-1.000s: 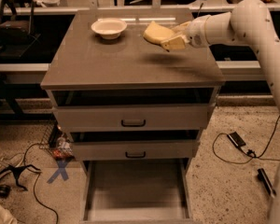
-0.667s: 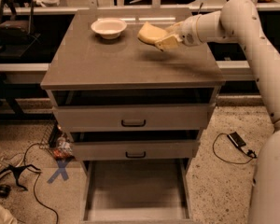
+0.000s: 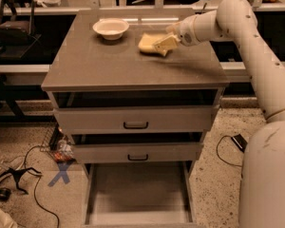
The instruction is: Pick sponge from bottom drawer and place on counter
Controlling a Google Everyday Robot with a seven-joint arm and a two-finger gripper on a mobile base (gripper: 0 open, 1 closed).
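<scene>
Low at the left of the frame a blue tape cross is stuck to the speckled floor, with black cables trailing beside it. Above that, at upper left, a dark chair stands well apart from the cabinet.

The glossy grey-brown slab counter fills the upper middle. Near its back left sits a shallow white round bowl, empty as far as I can see. Just right of the bowl is the pale yellow-tan soft sponge block, tilted a little and low over the counter (whether its underside touches the slab, I cannot tell). The cream two-finger gripper is closed on the sponge's right end, fingers pinching it from either side.

Under the counter come two shallow grey drawers with black handles, and at the bottom centre the deep grey bottom drawer is pulled fully out, its flat floor bare.

The white robot arm reaches in from the right, elbow at the upper right and its thick body filling the lower right corner; a small black object lies on the floor beside it
</scene>
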